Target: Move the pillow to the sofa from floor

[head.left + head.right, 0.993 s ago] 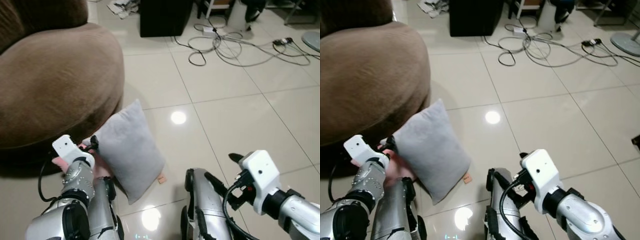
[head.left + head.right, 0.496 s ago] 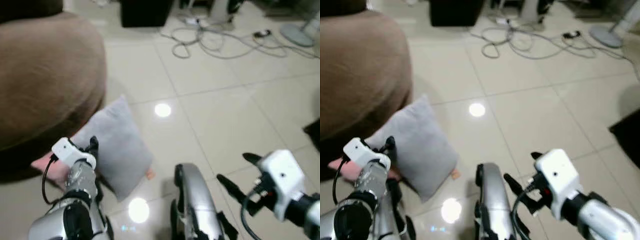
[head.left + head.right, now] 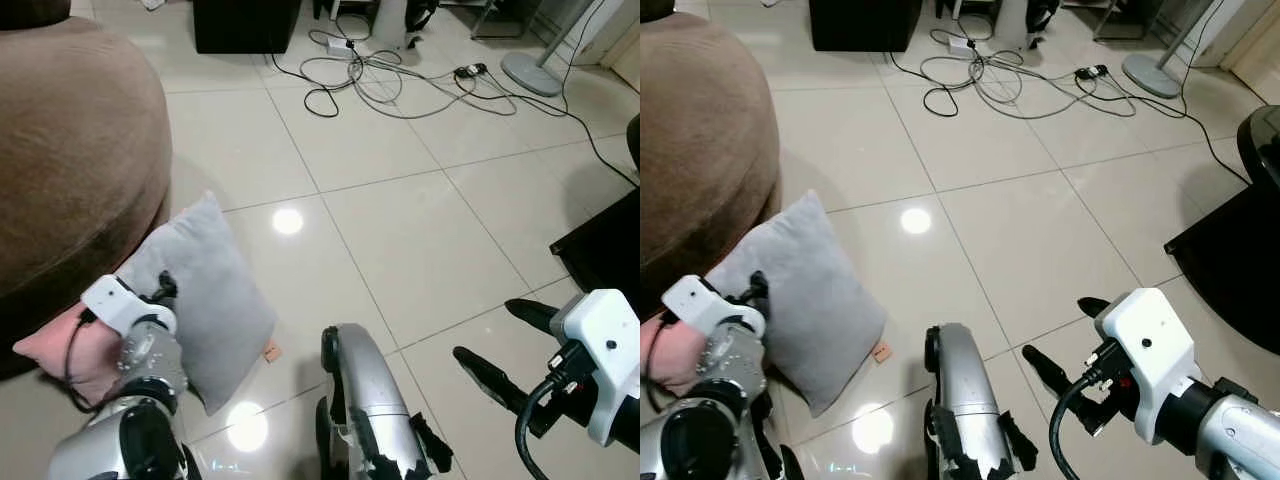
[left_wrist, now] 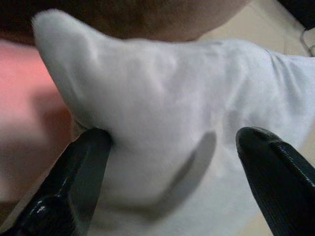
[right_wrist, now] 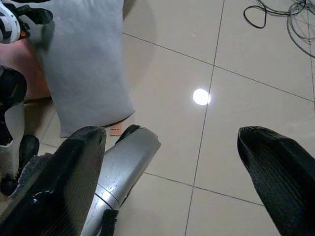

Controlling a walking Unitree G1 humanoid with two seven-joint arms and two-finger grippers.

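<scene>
Floor-bound grey pillow (image 3: 205, 290) lies between the wide-spread left gripper (image 4: 172, 162) fingers, ungrasped.

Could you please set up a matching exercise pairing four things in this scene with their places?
Things:
1. grey pillow
2. pink pillow
3. cables
4. right gripper

Places:
A. tangled on the far floor
B. hovering open over bare tiles
C. leaning against the brown sofa, at the left gripper
D. low beside the sofa, partly behind the grey pillow

Pairs: 1-C, 2-D, 3-A, 4-B
</scene>
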